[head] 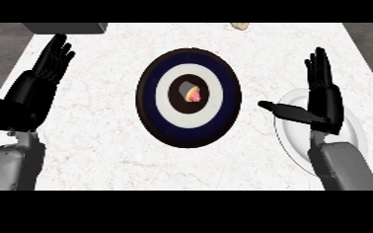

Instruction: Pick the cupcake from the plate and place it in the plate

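A small cupcake (192,93) with pink and grey frosting sits at the centre of a dark plate (162,123) with blue and white rings, in the middle of the counter. At the right lies a plain white plate (291,133), partly covered by my right hand (322,98). That hand is open, fingers straight and pointing away from me, thumb stretched left toward the dark plate. My left hand (45,74) rests open at the left edge, fingers up, well apart from both plates.
The white marble counter (102,143) fills the view. A grey box (65,27) stands at the back left corner. A small beige object (241,26) lies at the back edge, right of centre.
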